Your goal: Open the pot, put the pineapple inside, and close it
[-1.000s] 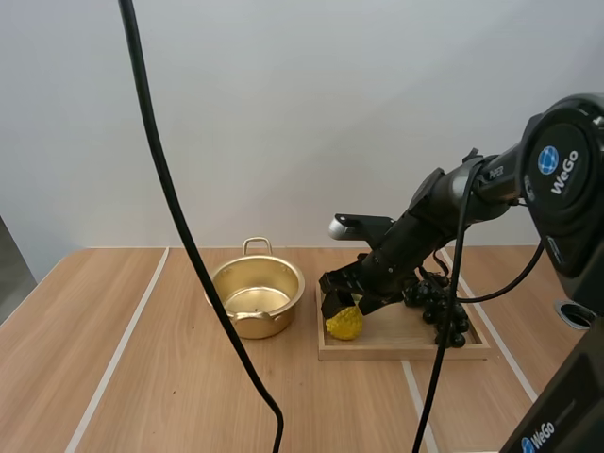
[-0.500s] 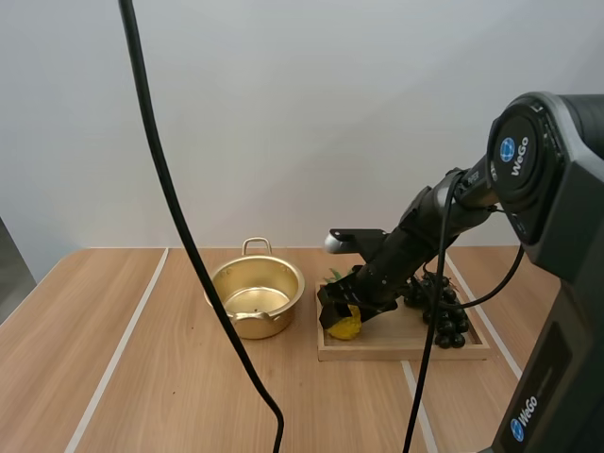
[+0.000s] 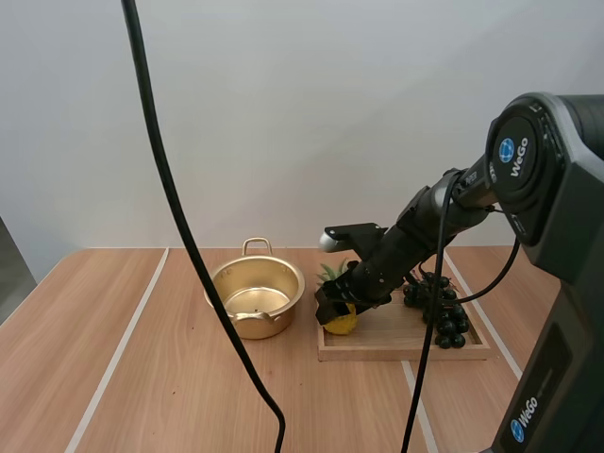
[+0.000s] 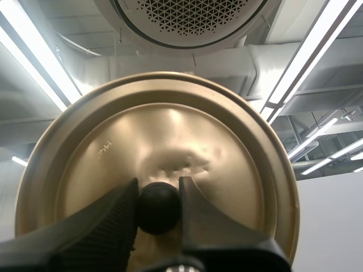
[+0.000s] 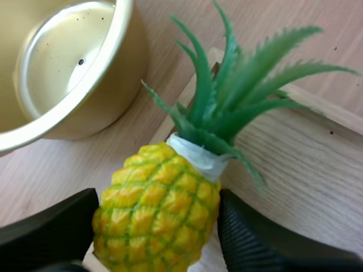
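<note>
A yellow pineapple [image 3: 342,323] with green leaves lies at the left end of the wooden tray [image 3: 406,344]. My right gripper [image 3: 338,307] reaches down to it. In the right wrist view both black fingers are at the sides of the pineapple [image 5: 156,209], but my right gripper [image 5: 159,195] is still almost fully open. The open golden pot [image 3: 257,294] stands just left of the tray, and its wall [image 5: 96,107] shows beside the fruit. In the left wrist view my left gripper [image 4: 157,195] pinches the black knob [image 4: 157,208] of the golden lid [image 4: 170,136], held up in the air.
A bunch of dark grapes [image 3: 442,310] lies on the right part of the tray, close behind my right arm. Bare wooden table [image 3: 142,377] spreads to the left of the pot and in front of it.
My right gripper has come down from just above the pineapple and now has its open fingers on either side of it. The green leaves now show at the gripper's left. The pot has not moved.
</note>
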